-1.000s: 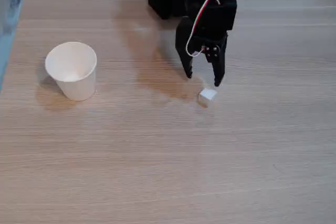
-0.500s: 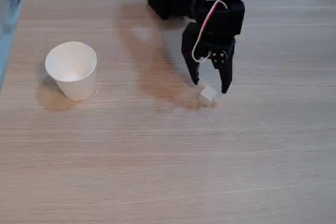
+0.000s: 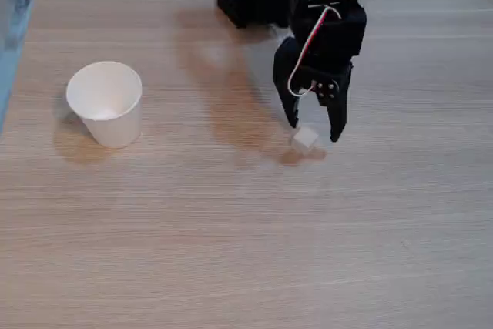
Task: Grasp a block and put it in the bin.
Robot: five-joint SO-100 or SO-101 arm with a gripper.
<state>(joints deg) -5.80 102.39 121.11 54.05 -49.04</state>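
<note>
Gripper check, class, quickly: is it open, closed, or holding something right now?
Gripper: open, jaws straddling the block on the table, holding nothing yet.

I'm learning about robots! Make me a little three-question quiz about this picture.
1. True or false: the block is already inside the paper cup.
2. In the fixed view, the cup stands on which side of the block: A) left B) right?
3. Fill in: the gripper has its jaws ____ on either side of the block, which rests on the table.

Key: 1. False, it lies on the table. 2. A. 3. open.
</note>
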